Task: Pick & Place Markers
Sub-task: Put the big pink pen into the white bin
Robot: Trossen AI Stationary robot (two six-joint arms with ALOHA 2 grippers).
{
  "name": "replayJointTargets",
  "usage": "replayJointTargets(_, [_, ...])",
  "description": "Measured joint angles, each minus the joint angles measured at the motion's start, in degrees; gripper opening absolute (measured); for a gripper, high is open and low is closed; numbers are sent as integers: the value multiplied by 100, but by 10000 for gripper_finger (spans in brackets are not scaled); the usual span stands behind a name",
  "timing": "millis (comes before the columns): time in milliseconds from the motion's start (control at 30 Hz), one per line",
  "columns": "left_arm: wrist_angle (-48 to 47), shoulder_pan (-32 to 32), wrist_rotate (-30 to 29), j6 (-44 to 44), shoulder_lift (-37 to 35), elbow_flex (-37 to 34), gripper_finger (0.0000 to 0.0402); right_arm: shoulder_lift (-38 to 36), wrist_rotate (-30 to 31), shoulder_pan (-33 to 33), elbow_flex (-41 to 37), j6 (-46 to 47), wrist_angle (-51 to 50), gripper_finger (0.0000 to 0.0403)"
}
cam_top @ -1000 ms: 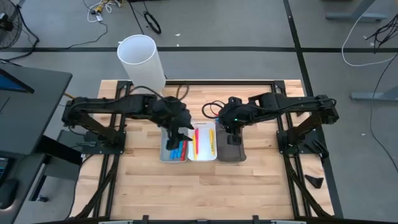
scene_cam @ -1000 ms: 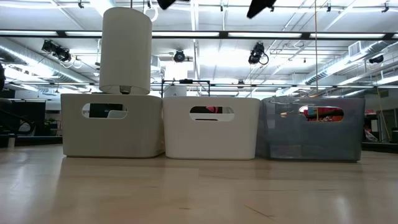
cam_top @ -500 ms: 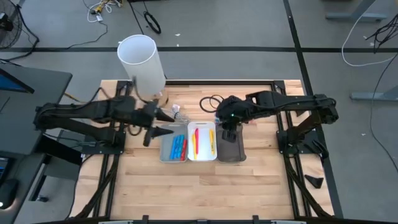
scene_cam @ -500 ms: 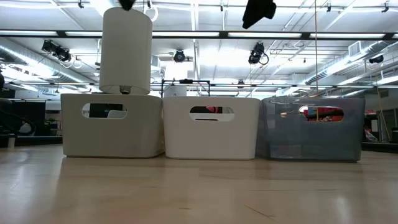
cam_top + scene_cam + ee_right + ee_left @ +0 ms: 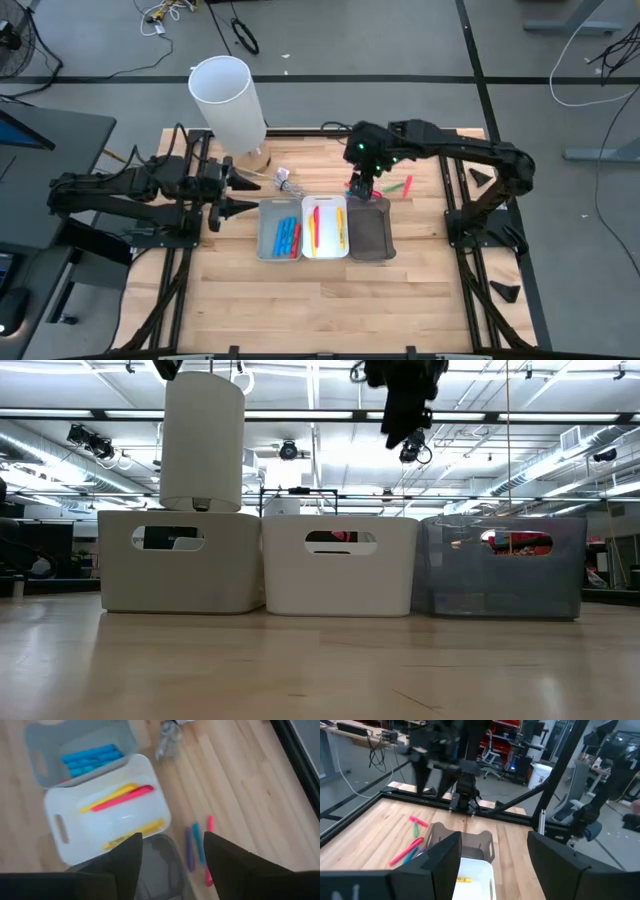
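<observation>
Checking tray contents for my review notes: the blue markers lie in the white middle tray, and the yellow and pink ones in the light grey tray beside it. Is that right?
Not quite: it is the reverse. The right wrist view shows the blue markers in the light grey tray, and the yellow and pink markers in the white middle tray.

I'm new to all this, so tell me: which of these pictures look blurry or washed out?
Left wrist view: the far arm is smeared. Right wrist view: soft all over, white tray glaring pale. Low view: bright ceiling lights leave the hanging arm a silhouette. High view: evenly lit, crisp.
</observation>
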Motion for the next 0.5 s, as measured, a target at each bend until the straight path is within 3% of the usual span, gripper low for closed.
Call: replayJointTargets(500, [-13, 0, -71, -185, 139, 0, 232, 251, -66, -1169, 2, -1028, 27, 208])
